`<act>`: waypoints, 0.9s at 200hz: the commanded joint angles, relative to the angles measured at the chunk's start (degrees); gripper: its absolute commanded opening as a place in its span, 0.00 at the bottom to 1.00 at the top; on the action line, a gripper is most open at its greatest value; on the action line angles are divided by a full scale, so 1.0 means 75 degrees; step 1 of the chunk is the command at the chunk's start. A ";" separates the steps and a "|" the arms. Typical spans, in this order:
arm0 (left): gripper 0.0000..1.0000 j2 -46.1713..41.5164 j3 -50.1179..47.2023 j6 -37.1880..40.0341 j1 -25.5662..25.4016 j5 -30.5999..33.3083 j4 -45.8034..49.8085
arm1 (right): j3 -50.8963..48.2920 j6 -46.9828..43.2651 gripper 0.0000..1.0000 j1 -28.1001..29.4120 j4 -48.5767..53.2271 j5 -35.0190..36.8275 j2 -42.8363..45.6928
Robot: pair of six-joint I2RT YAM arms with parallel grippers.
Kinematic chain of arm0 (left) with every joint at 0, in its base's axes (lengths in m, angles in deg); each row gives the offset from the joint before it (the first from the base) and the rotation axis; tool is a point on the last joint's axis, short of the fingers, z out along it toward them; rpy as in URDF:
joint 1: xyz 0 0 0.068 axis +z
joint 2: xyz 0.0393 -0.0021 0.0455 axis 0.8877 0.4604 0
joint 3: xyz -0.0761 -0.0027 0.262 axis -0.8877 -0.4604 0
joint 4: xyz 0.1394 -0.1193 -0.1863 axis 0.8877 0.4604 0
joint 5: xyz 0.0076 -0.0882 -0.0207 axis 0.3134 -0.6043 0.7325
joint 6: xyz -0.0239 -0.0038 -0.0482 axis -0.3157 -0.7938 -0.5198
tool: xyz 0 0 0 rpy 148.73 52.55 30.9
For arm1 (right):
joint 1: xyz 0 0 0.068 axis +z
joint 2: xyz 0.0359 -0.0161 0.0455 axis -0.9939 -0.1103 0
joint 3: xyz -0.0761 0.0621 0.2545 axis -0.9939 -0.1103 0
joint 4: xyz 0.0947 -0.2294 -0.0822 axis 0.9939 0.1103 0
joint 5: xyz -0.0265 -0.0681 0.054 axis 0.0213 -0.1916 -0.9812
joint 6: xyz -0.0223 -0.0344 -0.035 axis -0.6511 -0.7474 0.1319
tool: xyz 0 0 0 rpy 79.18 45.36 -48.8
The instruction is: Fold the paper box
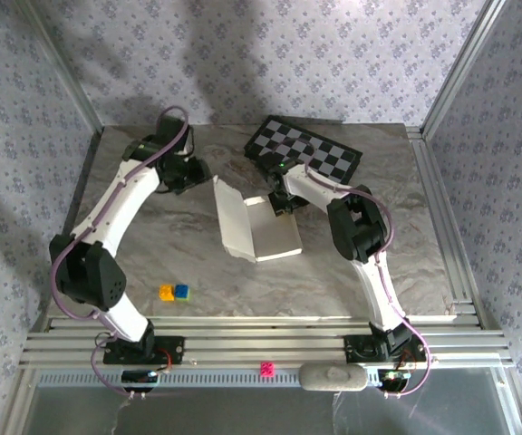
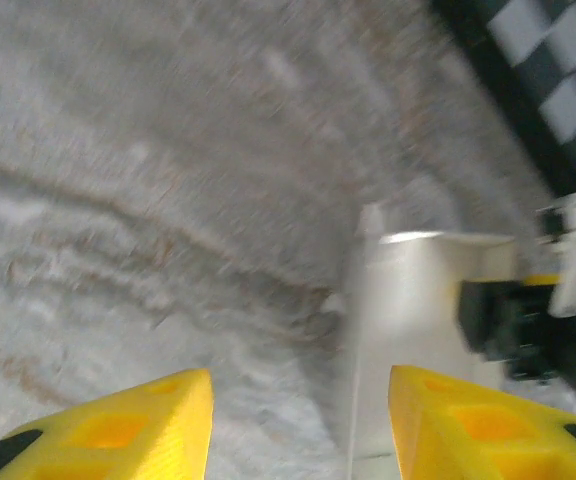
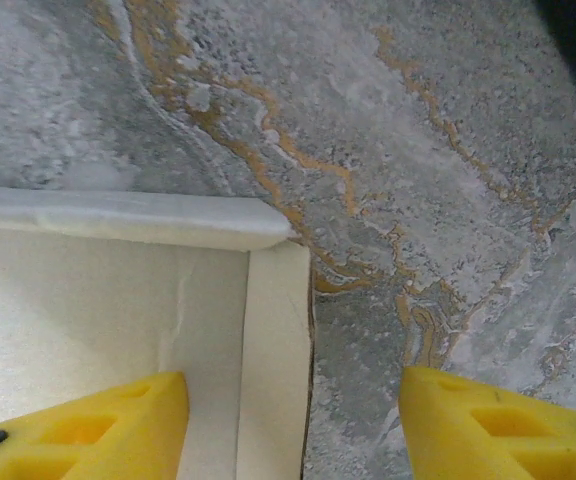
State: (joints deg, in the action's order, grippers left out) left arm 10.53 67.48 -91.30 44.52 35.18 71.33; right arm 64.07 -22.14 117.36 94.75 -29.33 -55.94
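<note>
1. One marble-patterned table (image 1: 170, 245) carried everything.
2. Two white arms reached from the near edge: the left arm (image 1: 120, 204) to the far left, the right arm (image 1: 361, 231) toward the centre.
3. One paper box (image 1: 256, 227) lay at the table's centre, half formed. Its left wall was raised and its base lay flat.
4. One checkered board (image 1: 304, 152) sat beyond the box, at the far edge just right of centre.
5. There were two grippers. The left gripper (image 2: 298, 400) hung just left of the box, fingers apart and empty. The right gripper (image 3: 293, 400) sat at the box's far right corner, fingers apart and straddling a narrow edge flap, clamping nothing.
6. Three small blocks were counted: a yellow block (image 1: 166, 292) touching a blue block (image 1: 181, 291) near left, and a pink block (image 1: 266, 368) on the near rail.
7. The step looked like mid-fold. The next move probably called for the left gripper to take hold of the raised left wall.
</note>
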 commanded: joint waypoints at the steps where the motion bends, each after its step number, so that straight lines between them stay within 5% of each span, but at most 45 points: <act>1: 0.50 -0.0275 -0.0827 -0.0034 0.0303 -0.0708 -0.0163 | -0.0007 0.0136 0.60 0.0066 0.0304 -0.0286 -0.0136; 86: 0.55 -0.0716 -0.1501 -0.0549 0.0009 -0.2334 -0.0775 | -0.0367 0.0466 0.60 0.0030 0.0269 -0.0802 -0.0102; 125: 0.56 -0.0599 -0.1109 -0.1159 -0.0336 -0.2243 -0.0752 | -0.0602 0.0778 0.61 -0.0104 0.0223 -0.1059 -0.0004; 142: 0.61 -0.0497 -0.0637 -0.1148 -0.0454 -0.1869 -0.0327 | -0.0719 0.0849 0.61 -0.0136 0.0169 -0.1125 0.0039; 150: 0.83 -0.0418 -0.0408 -0.1080 -0.0507 -0.1772 -0.0101 | -0.0729 0.0872 0.60 -0.0155 0.0140 -0.1146 0.0050; 180: 0.84 -0.0086 0.0126 -0.0487 -0.0811 -0.1255 0.0774 | -0.0748 0.0941 0.60 -0.0168 0.0087 -0.1204 0.0050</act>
State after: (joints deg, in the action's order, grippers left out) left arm 7.97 64.69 -98.14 40.24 21.89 69.98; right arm 60.70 -16.63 116.11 92.43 -36.11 -54.28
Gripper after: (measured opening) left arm 0.844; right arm 0.602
